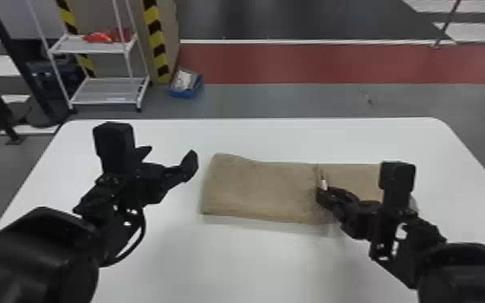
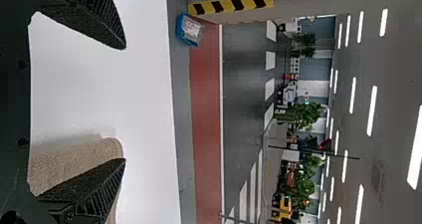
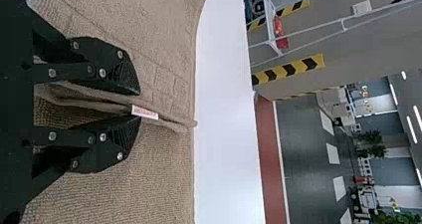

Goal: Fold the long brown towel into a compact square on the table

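Brown towel, partly folded, lies inward of the table's far edge. The left gripper spans wide and empty beside it; the right gripper, narrow on its loose end, could skew the layers by pulling unevenly.

- Of towels there is one, brown.
- On the towel I can count one white label.
- The black arms are two in number, and the grippers also two: one left gripper and one right gripper.
- There is one white surface.
- I count one rack, and it has two shelves.
- Of blue boxes on the floor, there is one.
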